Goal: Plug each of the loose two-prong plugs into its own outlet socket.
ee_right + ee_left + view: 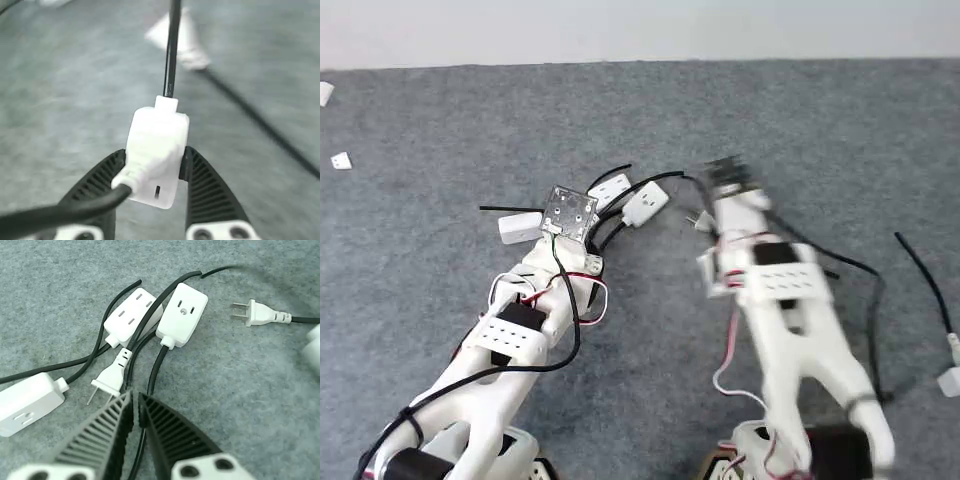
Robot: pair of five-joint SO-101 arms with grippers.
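While the right gripper [154, 152] clamps a white socket block [157, 127] at mid-frame, its cord [172, 45] running to the top edge, the left gripper [135, 395], closed to a sliver, sits low centre, just beside a loose plug [111, 381].

**White plastic, black cord, grey ground**

The table cover [440, 120] is a mottled grey. The three sockets [182, 315] and two plugs [111, 380] are white, with silver prongs and black cords [155, 367]. The left gripper [134, 396] and right gripper [154, 152] have black ribbed fingers [165, 430]. The socket block [157, 130] between the right one's fingers is white. The arms [790, 320] are white, trailing red and white wires [603, 300].
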